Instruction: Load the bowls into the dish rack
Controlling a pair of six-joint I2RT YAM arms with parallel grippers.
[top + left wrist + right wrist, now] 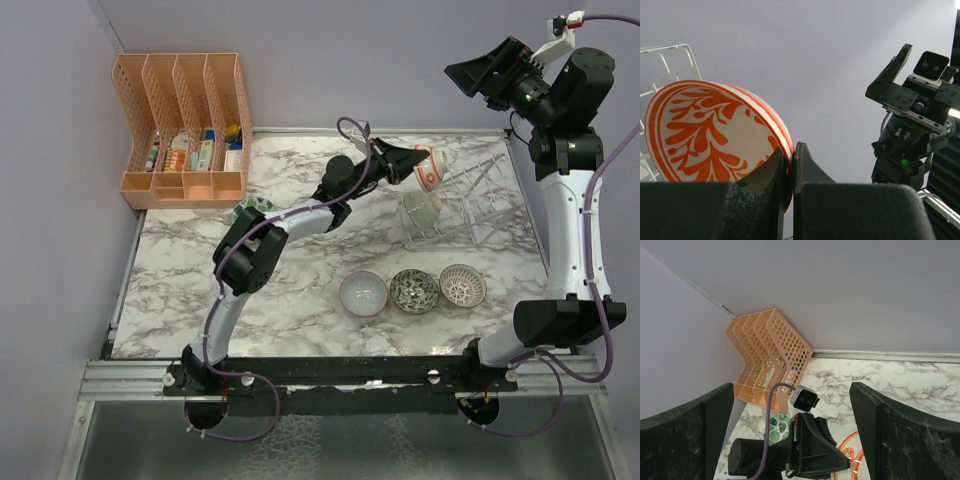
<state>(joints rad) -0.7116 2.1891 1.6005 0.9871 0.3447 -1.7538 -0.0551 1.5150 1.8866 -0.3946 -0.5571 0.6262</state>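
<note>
marble tabletop [300,320]: my left pincer [790,162] grips the red-orange bowl [715,130] over the dish rack [478,215]; one pale bowl [424,207] seems racked, four bowls [414,290] wait; right pincer [487,72] wide.

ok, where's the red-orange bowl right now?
Top view, back right: the red-orange bowl is in the jaws of the left gripper, at the left end of the dish rack.

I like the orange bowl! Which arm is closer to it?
Left. The left gripper pinches the orange bowl by its rim; the right gripper is open, raised away.
</note>
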